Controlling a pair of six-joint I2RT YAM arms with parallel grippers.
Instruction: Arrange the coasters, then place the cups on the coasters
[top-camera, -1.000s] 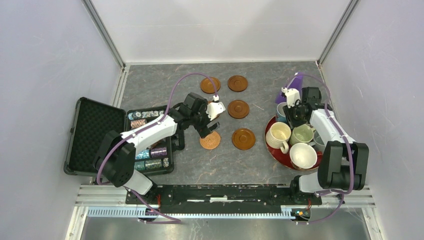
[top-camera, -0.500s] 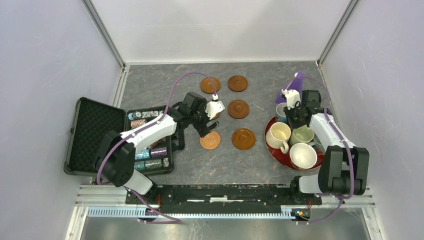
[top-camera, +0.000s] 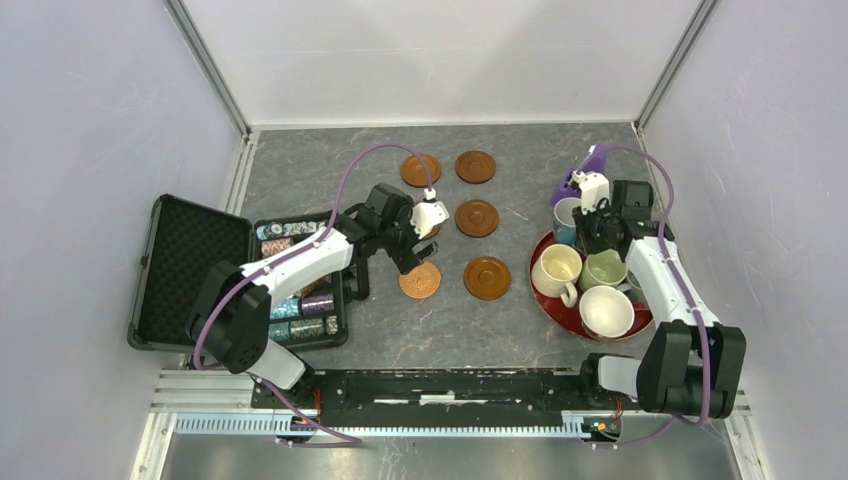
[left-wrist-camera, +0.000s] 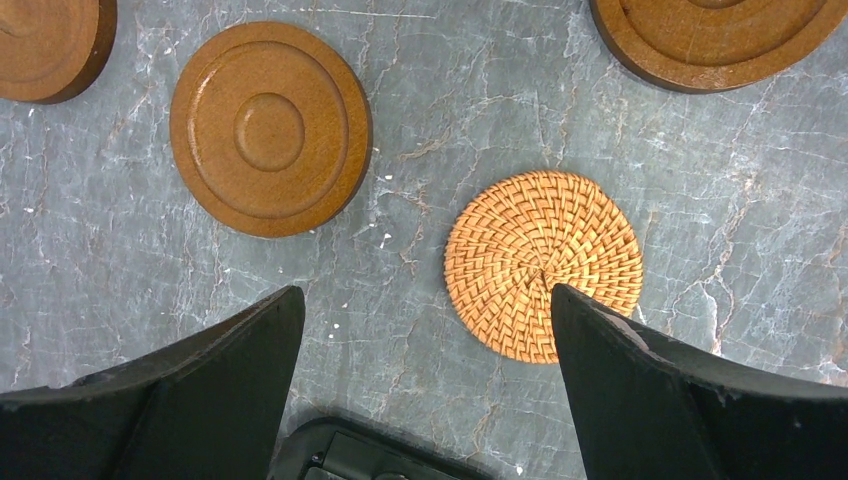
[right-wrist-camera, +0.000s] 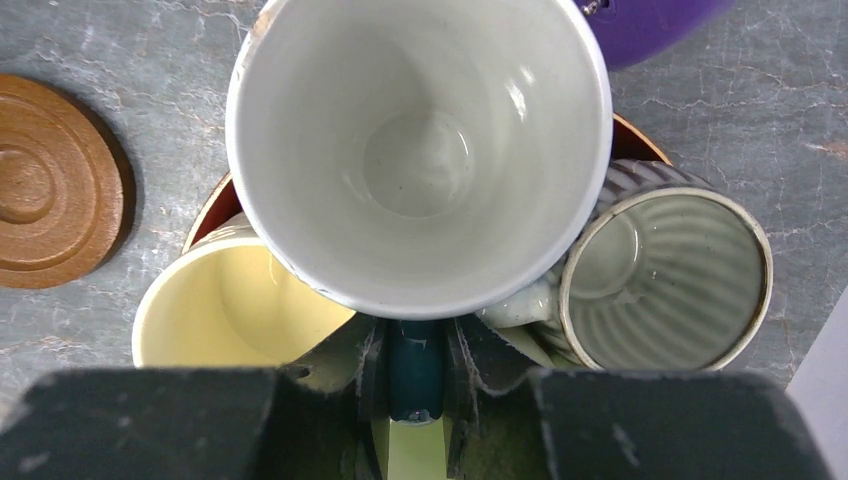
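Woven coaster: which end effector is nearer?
Left. The left end effector hangs open over the woven coaster; the right end effector is across the table, shut on the blue mug.

two robot arms at a grey marbled table (top-camera: 330, 165). the left gripper (top-camera: 413, 262) hangs just over the copper-orange coaster (top-camera: 421, 284), with five brown coasters (top-camera: 477, 217) laid out beside and beyond it. at right, the right gripper (top-camera: 583, 227) sits against the blue cup (top-camera: 566, 211) at the far edge of the red tray (top-camera: 562, 313), where the cream cup (top-camera: 556, 266), pale green cup (top-camera: 604, 267) and white cup (top-camera: 606, 311) crowd together. an open black case (top-camera: 190, 270) of poker chips (top-camera: 300, 300) lies at left.
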